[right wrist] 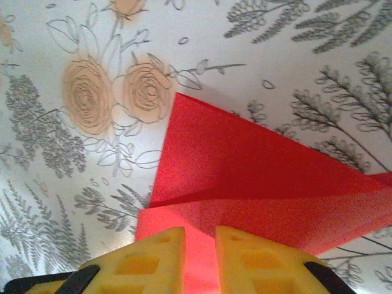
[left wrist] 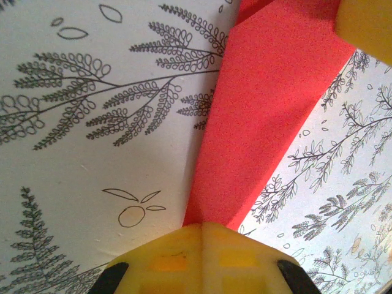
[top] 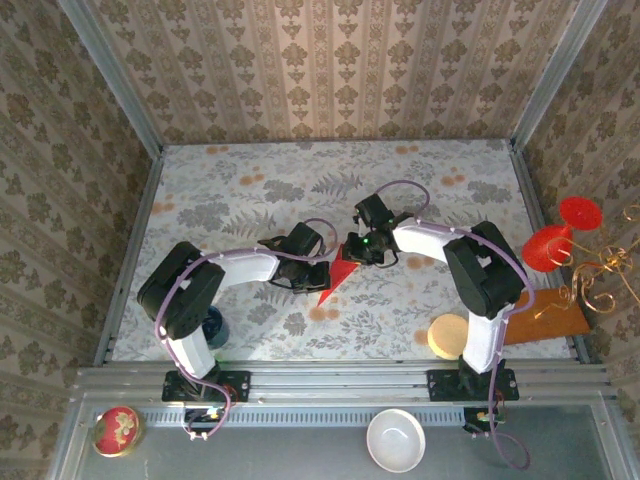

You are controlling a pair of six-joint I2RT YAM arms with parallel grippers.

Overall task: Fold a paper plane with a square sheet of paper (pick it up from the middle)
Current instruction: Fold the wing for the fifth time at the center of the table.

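The square sheet of paper point(top: 335, 276), bright red, lies folded into a narrow pointed shape on the floral table, between my two grippers. My left gripper point(top: 318, 272) is shut, and its yellow tips point(left wrist: 203, 228) rest on the narrow end of the paper point(left wrist: 263, 110), which lies flat. My right gripper point(top: 353, 256) comes in from the other side. Its fingers point(right wrist: 200, 236) stand a narrow gap apart over a folded-over flap of the paper point(right wrist: 257, 177), with red showing through the gap. One right fingertip point(left wrist: 367, 24) shows at the top corner of the left wrist view.
A beige disc point(top: 448, 335) sits by the right arm's base and a dark blue object point(top: 213, 325) by the left arm's. Red glasses point(top: 560, 235), gold wire point(top: 600, 275) and a wooden board point(top: 545, 315) are at the right edge. A white bowl point(top: 396, 440) and red tin point(top: 117, 430) lie in front.
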